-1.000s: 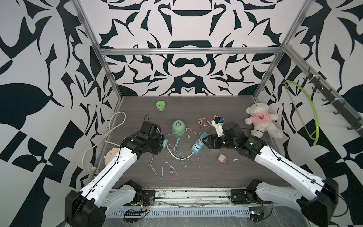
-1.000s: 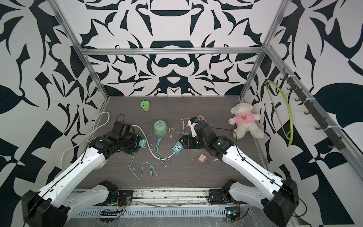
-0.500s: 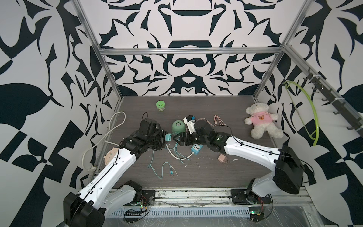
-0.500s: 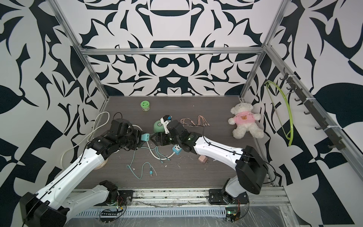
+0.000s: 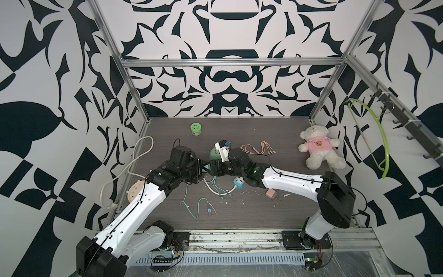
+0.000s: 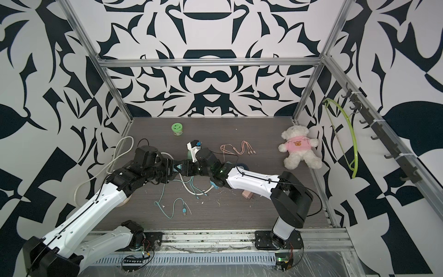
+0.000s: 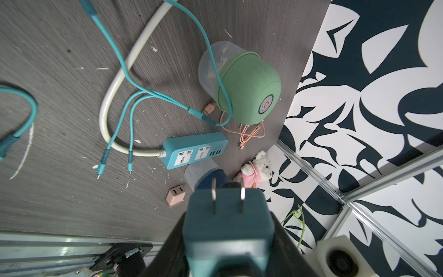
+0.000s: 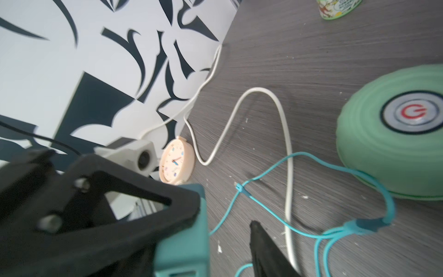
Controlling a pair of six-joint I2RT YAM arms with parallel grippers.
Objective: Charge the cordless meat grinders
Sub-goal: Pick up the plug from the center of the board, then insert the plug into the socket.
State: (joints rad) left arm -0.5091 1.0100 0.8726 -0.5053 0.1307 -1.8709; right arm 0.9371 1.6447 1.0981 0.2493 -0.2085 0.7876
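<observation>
Front edge of the surface (image 5: 239, 223): the loose end of the teal cable (image 5: 209, 213) lies flat, plugged into nothing. It will want the charger's port, I'd judge. A pink plug (image 5: 271, 193) sits idle just beside the right arm.

Next back is the blue power strip (image 7: 195, 150), flat with its sockets up and its white cord attached, so a plug can go straight down into it.

Middle: the left gripper (image 5: 201, 169) has its jaws clamped on the teal charger plug (image 7: 227, 215), which is held off the surface. The two prongs point crosswise to the left gripper's fingers, not toward the right gripper (image 5: 213, 167). This is probably a hand-over (or a re-grip to turn the prongs down). The right jaws are parted: one finger (image 8: 263, 251) stands clear of the plug and the other is hidden, so no grip shows.

Behind them the mint grinder (image 8: 383, 156) stands upright, axis vertical, button up. The teal cable loops round it to its base; I cannot tell whether it is seated. The dark blue grinder (image 7: 221, 176) is beyond the strip and mostly hidden, and seems upright too.

Far back: a green jar (image 5: 196, 129) and a teddy bear (image 5: 318, 150), both out of play.
</observation>
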